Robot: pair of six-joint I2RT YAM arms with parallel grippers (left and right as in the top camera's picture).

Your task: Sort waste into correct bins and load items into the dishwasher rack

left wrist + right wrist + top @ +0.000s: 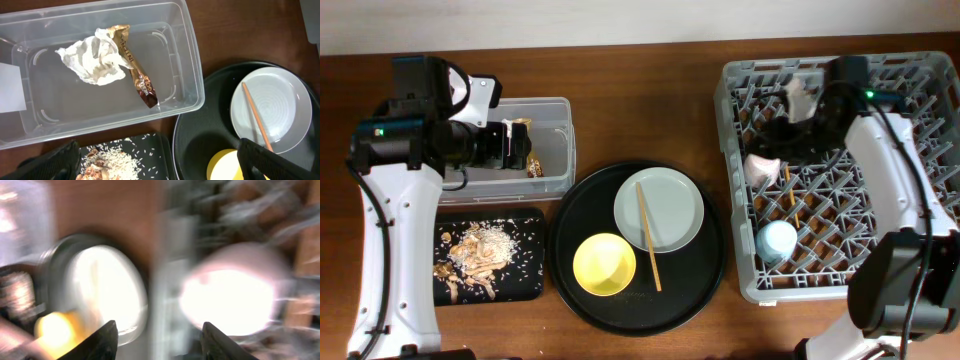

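Note:
The clear tub [192, 95] holds the white paper wad [95, 60] and the gold-brown wrapper [136, 75]. My left gripper [157, 165] is open and empty above the tub's near side; overhead it [518, 146] hangs over the tub [560, 110]. The shallow black tray [525, 285] holds food scraps [480, 250]. The plate [670, 200] carries one chopstick [649, 235], next to the yellow bowl [605, 264]. The grey rack [735, 200] holds the pink cup [762, 168] and blue cup [778, 240]. My right gripper [778, 133] is open just above the pink cup [235, 290]; its wrist view is blurred.
The plate and bowl sit on a large round black tray [705, 275] between the bins and the rack. A thin pale stick [786, 188] lies in the rack by the pink cup. The right arm reaches across the rack's far side.

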